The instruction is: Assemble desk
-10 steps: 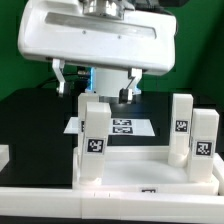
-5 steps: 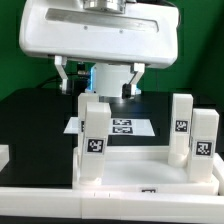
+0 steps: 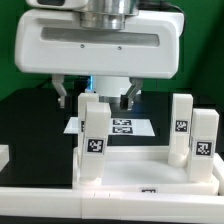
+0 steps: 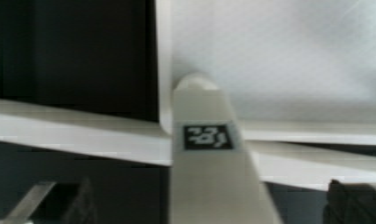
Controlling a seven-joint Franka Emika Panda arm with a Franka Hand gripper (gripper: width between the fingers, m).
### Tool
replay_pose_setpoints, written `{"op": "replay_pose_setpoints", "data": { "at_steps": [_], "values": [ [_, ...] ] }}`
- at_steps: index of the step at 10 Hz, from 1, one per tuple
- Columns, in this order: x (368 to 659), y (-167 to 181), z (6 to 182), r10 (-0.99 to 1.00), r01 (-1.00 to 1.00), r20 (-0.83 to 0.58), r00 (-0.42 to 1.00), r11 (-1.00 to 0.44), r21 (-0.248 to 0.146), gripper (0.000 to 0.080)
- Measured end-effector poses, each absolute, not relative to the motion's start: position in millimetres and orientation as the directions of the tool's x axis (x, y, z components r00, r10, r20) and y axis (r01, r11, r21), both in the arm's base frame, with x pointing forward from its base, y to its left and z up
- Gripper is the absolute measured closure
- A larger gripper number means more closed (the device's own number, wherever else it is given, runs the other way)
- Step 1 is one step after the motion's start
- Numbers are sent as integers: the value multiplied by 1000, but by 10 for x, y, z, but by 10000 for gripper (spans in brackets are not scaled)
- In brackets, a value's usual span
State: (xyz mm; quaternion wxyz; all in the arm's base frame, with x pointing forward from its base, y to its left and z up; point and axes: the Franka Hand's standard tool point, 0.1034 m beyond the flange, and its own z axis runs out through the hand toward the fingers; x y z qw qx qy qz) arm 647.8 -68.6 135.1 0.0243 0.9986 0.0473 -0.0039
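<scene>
Gripper [image 3: 96,97] above the desk, fingers [image 3: 62,96] spread wide, holding nothing, exterior view shows tabletop [image 3: 130,165] with four legs standing, marker board [image 3: 128,126] behind, wrist view shows only one tagged leg [image 4: 211,150] between the fingertips

the marker board [image 3: 122,126] lies flat on the black table [image 3: 30,115], before a green backdrop [image 3: 10,40].

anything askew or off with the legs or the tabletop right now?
Nothing stands out. Four legs stand upright on the tabletop: two under the open gripper, two toward the exterior view's right. The marker board lies flat behind. No tilt or damage visible.
</scene>
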Motion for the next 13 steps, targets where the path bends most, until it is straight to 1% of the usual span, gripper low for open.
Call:
{"op": "replay_pose_setpoints", "data": {
  "at_steps": [3, 6, 9, 10, 11, 12, 13],
  "values": [
    [6484, -679, 1345, 98, 98, -10, 995, -994, 50, 151],
    [6597, -676, 1360, 104, 104, -4, 995, -993, 59, 151],
    [6593, -646, 1325, 108, 109, -7, 994, -992, 58, 151],
    [6591, -643, 1319, 115, 115, -6, 993, -992, 59, 266],
    [6600, -641, 1318, 118, 118, -1, 993, -991, 60, 402],
    [6600, -643, 1319, 116, 116, -1, 993, -991, 60, 402],
    [6600, -644, 1319, 116, 116, -1, 993, -991, 60, 511]
  ]
}}
